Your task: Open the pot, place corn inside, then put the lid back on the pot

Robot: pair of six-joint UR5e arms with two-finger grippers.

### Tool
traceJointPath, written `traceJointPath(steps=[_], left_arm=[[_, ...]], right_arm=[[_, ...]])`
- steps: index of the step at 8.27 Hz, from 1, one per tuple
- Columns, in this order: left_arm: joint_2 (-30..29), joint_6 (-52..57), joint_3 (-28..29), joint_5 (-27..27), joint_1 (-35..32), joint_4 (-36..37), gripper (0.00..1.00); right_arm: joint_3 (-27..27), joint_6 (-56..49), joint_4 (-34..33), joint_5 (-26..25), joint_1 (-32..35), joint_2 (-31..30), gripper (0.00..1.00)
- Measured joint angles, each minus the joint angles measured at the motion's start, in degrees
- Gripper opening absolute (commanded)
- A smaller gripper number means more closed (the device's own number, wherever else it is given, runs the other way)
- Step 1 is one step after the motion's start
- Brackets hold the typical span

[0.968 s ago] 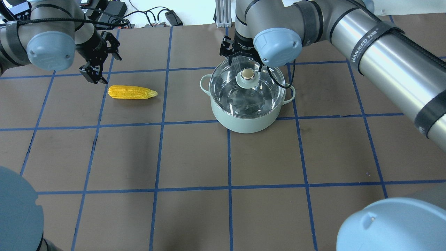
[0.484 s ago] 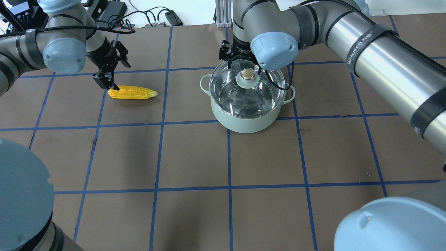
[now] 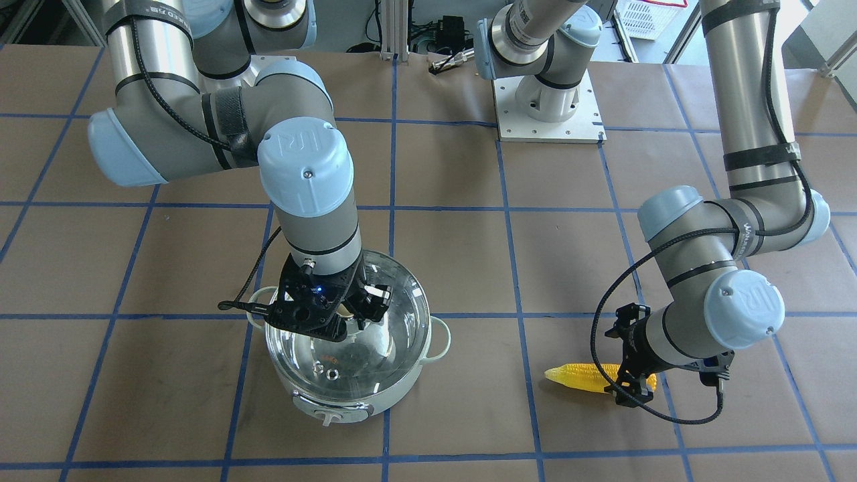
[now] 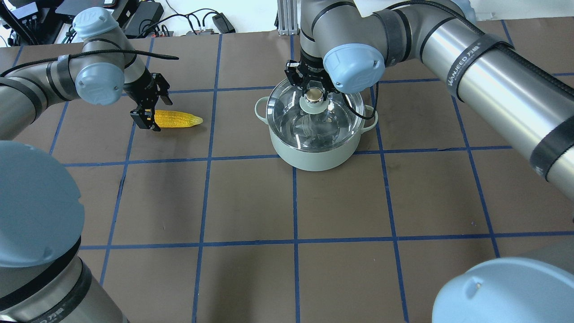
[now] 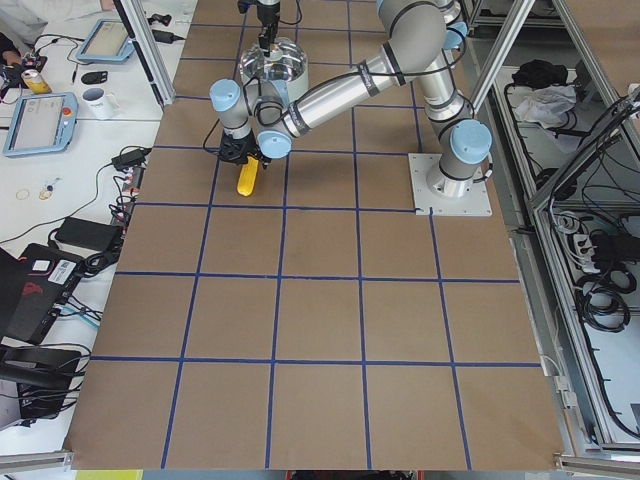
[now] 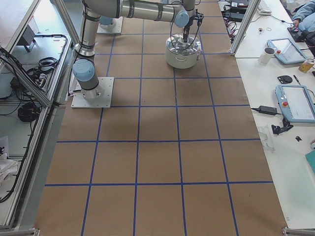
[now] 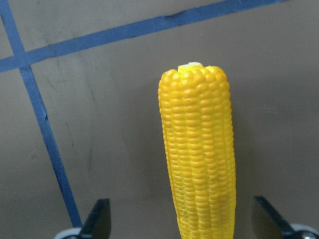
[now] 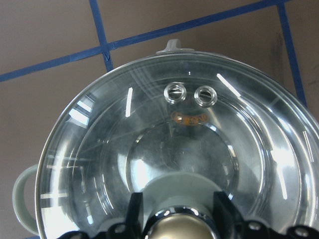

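Here left claw (image 4: pixel 150 115) straddles corn (image 4: pixel 179 120); lid (image 4: pixel 334 121) on pot (image 4: pixel 314 159).

Bright, even light from above; the pot (image 4: pixel 314 157) and corn (image 4: pixel 177 119) cast only faint, soft shadows. White glare streaks cross the glass lid (image 8: pixel 99 164). Focus is sharp, softening at the wrist views' bottom edge.

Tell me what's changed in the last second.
The left gripper swung in and down to the blunt end of the corn, jaws open either side of it. The right gripper came down around the knob; whether it grips is unclear. The corn has not moved; the lid remains on the pot.
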Motion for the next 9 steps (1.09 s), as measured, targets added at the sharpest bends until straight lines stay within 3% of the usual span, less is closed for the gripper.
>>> traceJointPath(steps=[5,6,7,8,9], left_arm=[[-2.39,-1.69,0.07,0.04,0.72,3.53,1.00],[-2.71,-2.26,0.04,-0.01,0.73,3.88,0.76],[-3.19,-2.44,0.04,-0.08,0.73,4.06,0.27],[-3.55,-2.32,0.05,-0.24,0.72,4.15,0.00],[-3.68,-2.09,0.05,-0.40,0.73,4.23,0.00]], right_arm=[[-1.02,-3.60,3.03,3.62,-0.64,-2.45,0.23],[-1.65,-7.21,5.80,4.25,-1.94,-4.22,0.22],[-2.29,-11.93,9.67,4.56,-4.29,-6.53,0.22],[-2.73,-18.22,13.93,4.51,-7.64,-9.30,0.23],[-2.93,-24.97,17.49,4.36,-11.40,-12.12,0.23]])
